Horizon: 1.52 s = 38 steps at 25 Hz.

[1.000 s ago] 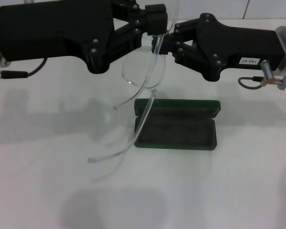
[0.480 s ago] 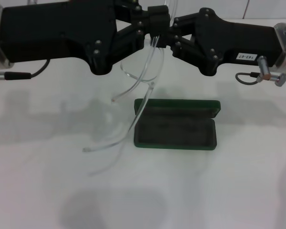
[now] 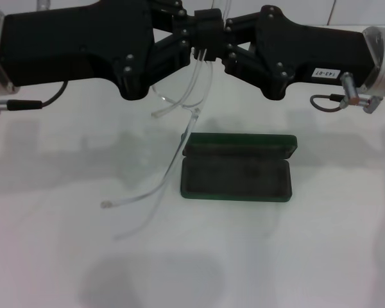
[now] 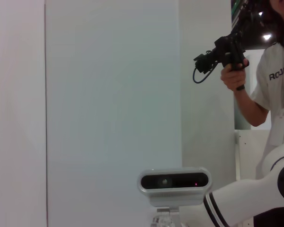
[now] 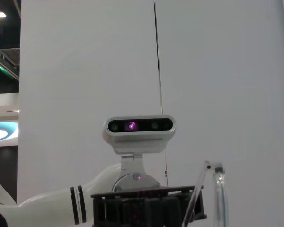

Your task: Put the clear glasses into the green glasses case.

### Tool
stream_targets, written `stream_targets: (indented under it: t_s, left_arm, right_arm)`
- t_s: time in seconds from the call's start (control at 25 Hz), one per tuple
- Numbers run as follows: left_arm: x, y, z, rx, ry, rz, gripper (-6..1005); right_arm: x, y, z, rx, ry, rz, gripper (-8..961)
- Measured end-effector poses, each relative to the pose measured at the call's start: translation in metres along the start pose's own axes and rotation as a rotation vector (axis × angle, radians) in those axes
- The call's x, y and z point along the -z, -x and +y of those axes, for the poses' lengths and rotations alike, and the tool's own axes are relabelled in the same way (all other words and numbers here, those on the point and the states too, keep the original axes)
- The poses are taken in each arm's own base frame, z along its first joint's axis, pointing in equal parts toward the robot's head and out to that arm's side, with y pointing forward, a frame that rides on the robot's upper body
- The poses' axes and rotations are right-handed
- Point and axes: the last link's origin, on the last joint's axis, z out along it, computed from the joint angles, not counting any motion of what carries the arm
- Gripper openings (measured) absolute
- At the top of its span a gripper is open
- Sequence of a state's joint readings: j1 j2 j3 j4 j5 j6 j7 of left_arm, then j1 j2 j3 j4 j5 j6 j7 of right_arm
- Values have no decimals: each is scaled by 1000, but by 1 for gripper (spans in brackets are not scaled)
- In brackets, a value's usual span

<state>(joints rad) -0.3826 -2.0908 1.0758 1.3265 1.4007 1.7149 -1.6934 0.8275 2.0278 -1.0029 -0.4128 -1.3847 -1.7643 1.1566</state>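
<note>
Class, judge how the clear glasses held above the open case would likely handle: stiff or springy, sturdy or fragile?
The clear glasses probably flex: their thin arms curve as they hang. Likely light and fragile, pinched between the left gripper and right gripper.

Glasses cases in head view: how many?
1. The green glasses case lies open on the white table, below where the left hand and right hand meet holding the clear glasses. None seem hidden.

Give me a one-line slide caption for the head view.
Both end effectors, left and right, hold the clear glasses above the open green glasses case.
</note>
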Motion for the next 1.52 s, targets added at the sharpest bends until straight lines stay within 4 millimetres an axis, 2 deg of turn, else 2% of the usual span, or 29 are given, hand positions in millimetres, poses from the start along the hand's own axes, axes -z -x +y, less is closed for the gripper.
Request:
stream_targets:
  t_s: [0.92,1.12,1.24,1.52]
  left_arm:
    - [0,7,-4,13,-12,13,48]
    - [1,4,-2,8,-3,17,47]
    - [8,-4,3,-10,25,42,47]
    - [45,-18,10,-39,-19,66,47]
  right_arm:
    - [1,0,1,10,-1,-13,89]
    - [6,-1,0,17,-31,-15,90]
    - [15,1,-2,31,-66,-26,90]
    - [47,16,7,92,-133,-82,91]
